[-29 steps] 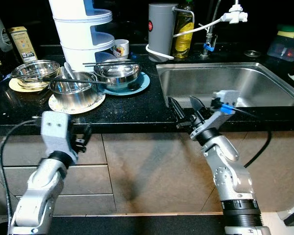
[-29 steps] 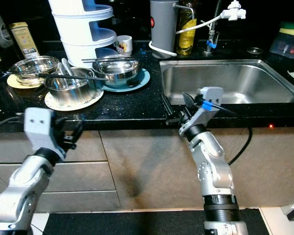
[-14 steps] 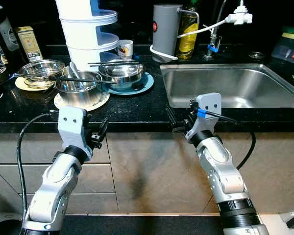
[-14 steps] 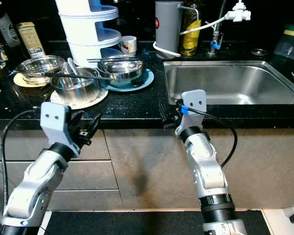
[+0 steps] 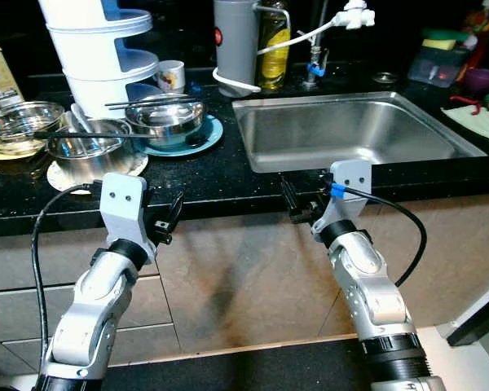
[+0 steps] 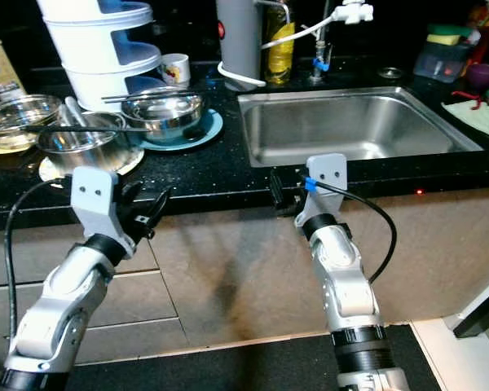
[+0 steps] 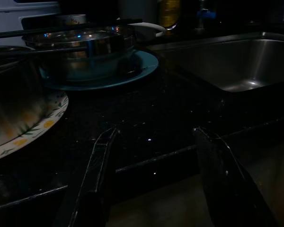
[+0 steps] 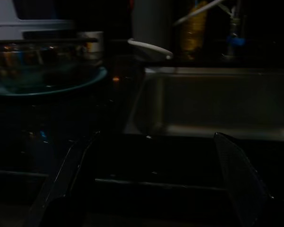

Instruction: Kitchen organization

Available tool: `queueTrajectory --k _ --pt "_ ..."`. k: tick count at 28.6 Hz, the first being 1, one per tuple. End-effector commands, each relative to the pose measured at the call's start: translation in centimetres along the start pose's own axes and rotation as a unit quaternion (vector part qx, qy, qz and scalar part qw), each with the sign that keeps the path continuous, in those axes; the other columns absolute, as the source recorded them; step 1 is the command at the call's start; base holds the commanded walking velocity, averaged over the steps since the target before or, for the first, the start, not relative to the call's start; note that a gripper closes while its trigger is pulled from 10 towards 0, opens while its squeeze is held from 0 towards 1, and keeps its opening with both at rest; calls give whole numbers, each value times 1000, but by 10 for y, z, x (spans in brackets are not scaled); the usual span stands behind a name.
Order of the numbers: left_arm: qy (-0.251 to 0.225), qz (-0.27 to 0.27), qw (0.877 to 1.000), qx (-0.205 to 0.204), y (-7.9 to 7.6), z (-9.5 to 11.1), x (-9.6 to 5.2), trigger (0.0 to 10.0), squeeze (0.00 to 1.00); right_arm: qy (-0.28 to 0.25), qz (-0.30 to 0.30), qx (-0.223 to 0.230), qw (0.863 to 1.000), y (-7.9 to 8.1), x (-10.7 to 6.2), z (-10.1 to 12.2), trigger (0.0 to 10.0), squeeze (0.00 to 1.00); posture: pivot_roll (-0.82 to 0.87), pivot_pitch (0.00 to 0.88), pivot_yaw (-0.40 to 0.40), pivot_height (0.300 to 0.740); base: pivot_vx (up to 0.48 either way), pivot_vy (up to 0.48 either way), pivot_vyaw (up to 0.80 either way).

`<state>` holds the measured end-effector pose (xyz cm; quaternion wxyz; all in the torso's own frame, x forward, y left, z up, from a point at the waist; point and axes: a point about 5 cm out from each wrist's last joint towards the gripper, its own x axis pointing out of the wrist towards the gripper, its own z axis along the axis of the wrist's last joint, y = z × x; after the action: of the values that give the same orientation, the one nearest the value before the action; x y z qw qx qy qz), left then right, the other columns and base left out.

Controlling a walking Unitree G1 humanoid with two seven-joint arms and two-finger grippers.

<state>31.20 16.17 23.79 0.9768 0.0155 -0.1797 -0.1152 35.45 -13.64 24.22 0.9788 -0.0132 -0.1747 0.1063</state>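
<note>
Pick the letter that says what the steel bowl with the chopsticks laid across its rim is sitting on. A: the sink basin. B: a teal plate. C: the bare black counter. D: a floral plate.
B: the steel bowl, with chopsticks resting across its rim, stands on a teal plate on the black counter, to the left of the sink.

Steel bowl (image 5: pixel 165 118) on teal plate (image 5: pixel 197 140), chopsticks (image 5: pixel 147 102) across rim; left of sink (image 5: pixel 350 130).
</note>
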Motion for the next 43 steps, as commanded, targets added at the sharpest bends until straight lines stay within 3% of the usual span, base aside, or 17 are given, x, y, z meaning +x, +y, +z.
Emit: queueTrajectory --k 1,13,43 --pt "7 1 1000 4 0 -4 -1 10000 0 -5 1 1 1000 3 -2 -1 10000 0 4 157 10 740 0 0 0" --pt "12 -18 1000 -5 -4 -6 0 10000 0 -39 -15 -1 999 -4 1 11 10000 0 4 157 10 740 0 0 0" --pt "10 -46 999 -2 -12 -5 -1 10000 0 -43 -13 4 999 -2 1 10 10000 0 3 170 8 740 336 0 0"
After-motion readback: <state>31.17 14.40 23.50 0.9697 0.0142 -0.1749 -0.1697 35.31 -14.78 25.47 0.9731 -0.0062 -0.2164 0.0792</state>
